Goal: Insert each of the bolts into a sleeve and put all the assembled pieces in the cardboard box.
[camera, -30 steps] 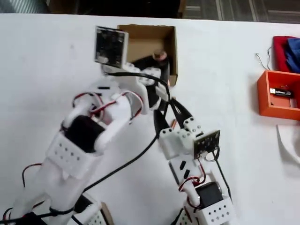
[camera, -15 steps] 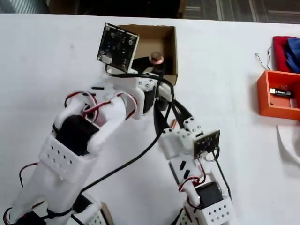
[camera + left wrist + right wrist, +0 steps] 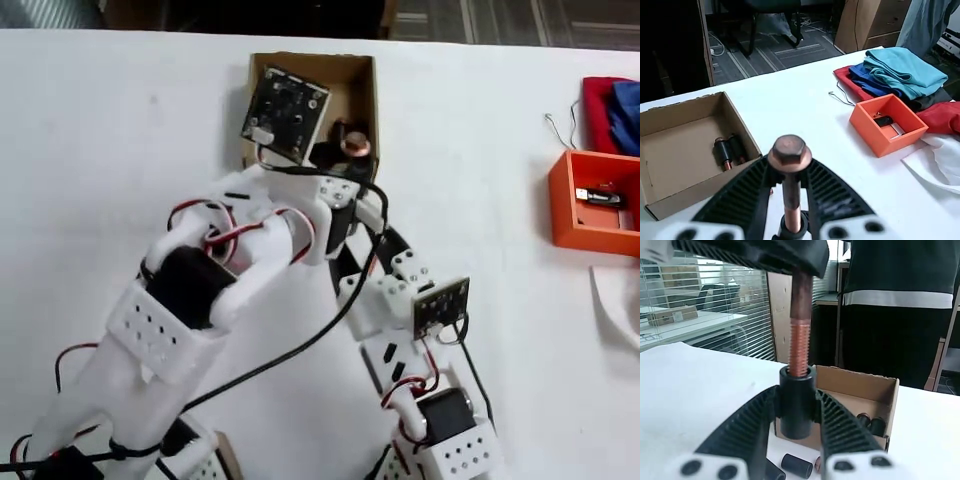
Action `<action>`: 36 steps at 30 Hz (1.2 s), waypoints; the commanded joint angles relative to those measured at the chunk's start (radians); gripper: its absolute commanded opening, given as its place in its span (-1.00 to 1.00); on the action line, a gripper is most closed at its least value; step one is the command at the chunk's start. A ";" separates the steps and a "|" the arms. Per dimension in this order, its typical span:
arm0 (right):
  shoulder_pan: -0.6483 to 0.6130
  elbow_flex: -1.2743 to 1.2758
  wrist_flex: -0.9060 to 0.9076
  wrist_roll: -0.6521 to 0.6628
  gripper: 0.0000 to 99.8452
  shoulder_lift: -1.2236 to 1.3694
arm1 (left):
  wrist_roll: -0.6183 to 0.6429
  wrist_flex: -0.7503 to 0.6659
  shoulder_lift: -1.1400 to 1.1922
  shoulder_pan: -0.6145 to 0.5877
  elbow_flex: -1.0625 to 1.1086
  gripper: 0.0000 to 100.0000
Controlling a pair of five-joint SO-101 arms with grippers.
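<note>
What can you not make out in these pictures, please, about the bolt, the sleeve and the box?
- Right wrist view: how deep the bolt reaches inside the sleeve; the sleeve's wall hides its tip.
- High view: most of the floor of the cardboard box; the left arm's camera board covers it.
- Right wrist view: how many loose sleeves lie by the box; the right gripper's fingers cut them off.

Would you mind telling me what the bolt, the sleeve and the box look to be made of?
The bolt looks like copper-toned metal: it has a reddish-brown sheen, cut threads and a hex head. The sleeve is smooth and matte black, either plastic or coated metal; I cannot tell which. The cardboard box is plain, dull brown cardboard with folded walls.
</note>
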 commanded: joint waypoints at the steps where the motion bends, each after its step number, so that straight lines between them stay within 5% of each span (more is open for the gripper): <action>1: 0.012 0.011 0.001 0.008 -0.96 -0.021 | 0.005 -0.026 -0.003 0.005 -0.002 -0.95; 23: 0.012 0.011 0.001 0.008 -0.96 -0.021 | 0.003 0.192 0.026 0.009 0.004 -0.95; 36: 0.012 0.011 0.001 0.008 -0.96 -0.021 | 0.003 0.186 0.017 0.011 0.133 -0.93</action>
